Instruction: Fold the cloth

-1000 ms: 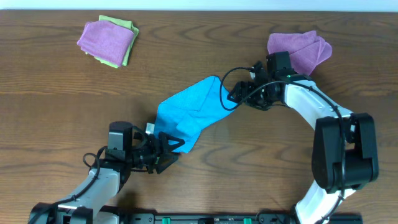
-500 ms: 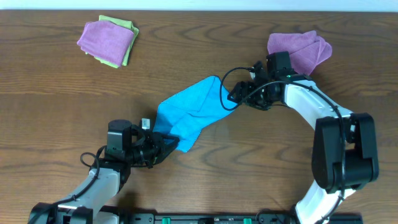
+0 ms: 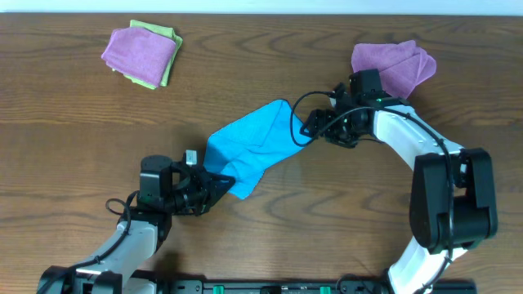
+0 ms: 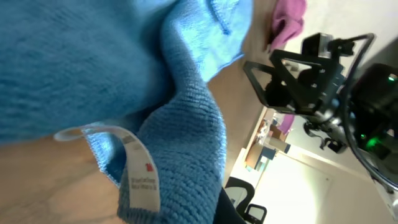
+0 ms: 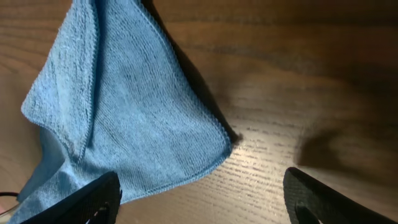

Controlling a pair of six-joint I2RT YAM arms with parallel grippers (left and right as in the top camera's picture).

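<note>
Lying on the wooden table (image 3: 73, 163) a little below its middle, the cloth (image 3: 253, 143) ran on a diagonal. Its long axis went from a broad lower-left end near your left arm up to a narrower upper-right end near your right arm. It was rumpled rather than flat, with a crease along its length.

The white tag (image 4: 140, 178) hung from the hem at the lower-left end. It carried a small red mark and some fine print, too blurred to read. No other writing could be made out.

Your left gripper (image 3: 217, 183) sat at the cloth's lower-left edge, touching it. The left wrist view was filled with blue pile bunched close to the lens and the fingers were covered, but they had closed on the fabric.

Your right gripper (image 5: 202, 198) stood with its fingers (image 5: 93, 200) spread wide and nothing gripped between them. The cloth's upper-right corner lay on the wood just ahead of them.

Further out, a purple cloth (image 3: 139, 51) lay on a lime-green cloth (image 3: 169, 61) at the far left, well apart. A second purple cloth (image 3: 396, 65), loosely bunched, lay just behind your right wrist.
</note>
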